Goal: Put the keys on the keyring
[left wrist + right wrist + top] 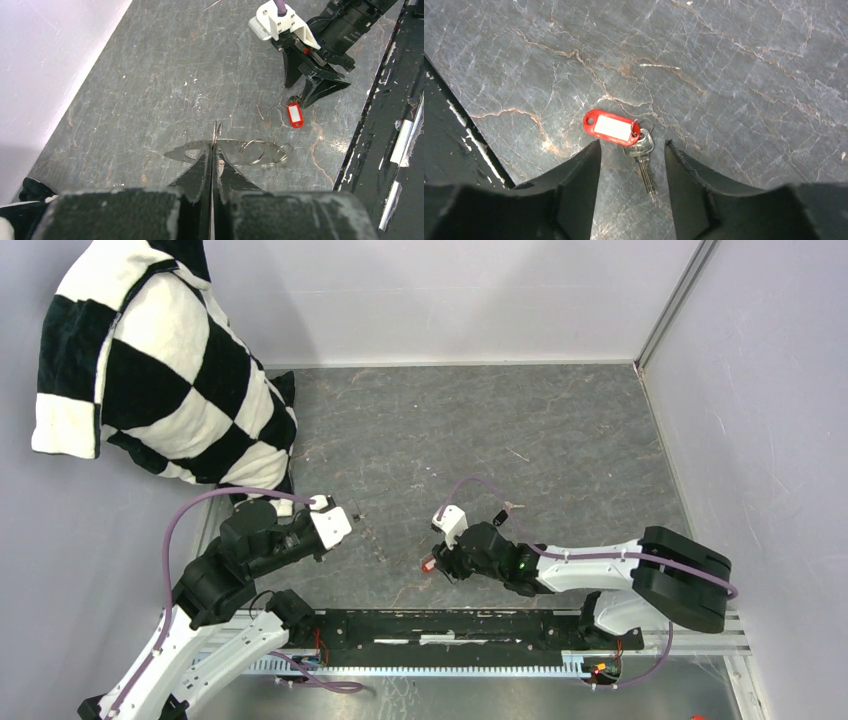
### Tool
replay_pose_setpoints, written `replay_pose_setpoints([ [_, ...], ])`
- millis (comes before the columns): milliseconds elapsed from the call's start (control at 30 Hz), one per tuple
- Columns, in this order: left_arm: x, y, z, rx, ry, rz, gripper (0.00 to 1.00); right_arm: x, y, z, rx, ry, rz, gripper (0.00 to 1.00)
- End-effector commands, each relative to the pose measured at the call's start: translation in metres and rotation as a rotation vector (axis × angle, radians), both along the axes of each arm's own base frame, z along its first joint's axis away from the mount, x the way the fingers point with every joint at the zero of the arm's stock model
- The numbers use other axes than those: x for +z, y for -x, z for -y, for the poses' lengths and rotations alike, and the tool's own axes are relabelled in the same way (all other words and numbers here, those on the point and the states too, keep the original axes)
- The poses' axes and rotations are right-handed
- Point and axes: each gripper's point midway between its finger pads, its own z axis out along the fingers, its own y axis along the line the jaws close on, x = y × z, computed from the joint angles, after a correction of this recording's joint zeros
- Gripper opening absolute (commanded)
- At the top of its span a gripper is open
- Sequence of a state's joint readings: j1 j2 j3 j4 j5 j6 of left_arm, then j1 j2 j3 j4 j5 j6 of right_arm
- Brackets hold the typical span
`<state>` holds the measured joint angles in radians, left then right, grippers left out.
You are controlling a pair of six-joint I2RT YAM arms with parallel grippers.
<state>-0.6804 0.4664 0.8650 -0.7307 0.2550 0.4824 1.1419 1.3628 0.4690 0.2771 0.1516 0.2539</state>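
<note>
Silver key, one, red tag, one, keyring, one

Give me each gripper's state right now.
Left gripper: shut on the keyring.
Right gripper: open, straddling the red-tagged key, holding nothing.

table: we see a dark grey slab, veined in rust and white.
red-tagged key: our landmark, lying flat on the slab.
black rail: just nearside of the key, along the table's edge.
checkered cushion: well left of and beyond the key, in the far corner.
keyring: left of the key; we see it held clear of the slab.
</note>
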Motion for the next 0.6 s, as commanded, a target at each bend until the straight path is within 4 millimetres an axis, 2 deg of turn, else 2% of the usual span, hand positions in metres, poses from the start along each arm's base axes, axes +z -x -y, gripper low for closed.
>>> replay_pose_setpoints([
  [0,0.026,-0.004,0.000,0.013,0.044,0.065,0.02,0.023,-0.013,-0.028,0.001,-0.092,0.055,0.50],
  [100,0.025,-0.005,0.001,0.013,0.042,0.064,0.02,0.016,-0.016,-0.032,-0.001,-0.072,0.054,0.43],
  [400,0.025,-0.006,0.000,0.014,0.037,0.067,0.02,-0.001,-0.019,-0.025,-0.048,-0.039,0.039,0.45],
  [567,0.025,-0.006,0.000,0.017,0.038,0.066,0.02,-0.009,-0.019,-0.024,-0.044,-0.018,0.030,0.36],
])
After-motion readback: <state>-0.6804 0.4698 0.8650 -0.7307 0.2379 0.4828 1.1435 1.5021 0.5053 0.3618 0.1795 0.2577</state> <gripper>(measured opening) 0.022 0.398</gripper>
